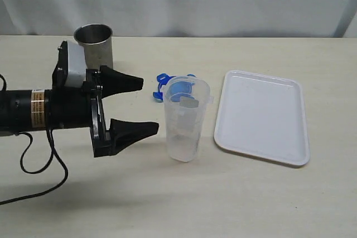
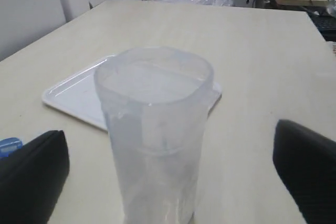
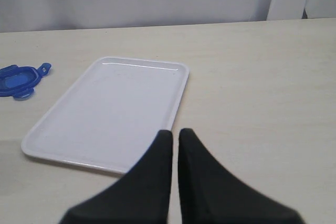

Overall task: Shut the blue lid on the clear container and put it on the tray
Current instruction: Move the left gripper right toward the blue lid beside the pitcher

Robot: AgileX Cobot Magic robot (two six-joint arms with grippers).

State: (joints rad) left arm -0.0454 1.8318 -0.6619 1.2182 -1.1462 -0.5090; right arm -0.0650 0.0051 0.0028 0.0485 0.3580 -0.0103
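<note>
Standing upright on the table (image 1: 83, 193), the clear container (image 1: 184, 121) is found nearest, open-topped and framed by the left gripper (image 1: 149, 106). Its jaws are spread wide to either side of the container, and nothing is touched or held. The right gripper (image 3: 175, 135) is shown only by its own camera, jaws pressed together on nothing, with the tray (image 1: 262, 115) lying ahead of it. Just behind the container, the blue lid (image 3: 17, 78) is laid flat on the table. The tray is set beside the container, bare. Farthest back, a steel cup (image 1: 93, 40) is seen. No step is judged complete: the lid is yet to be fetched, seated and snapped shut, and the container is yet to be carried to the tray.
</note>
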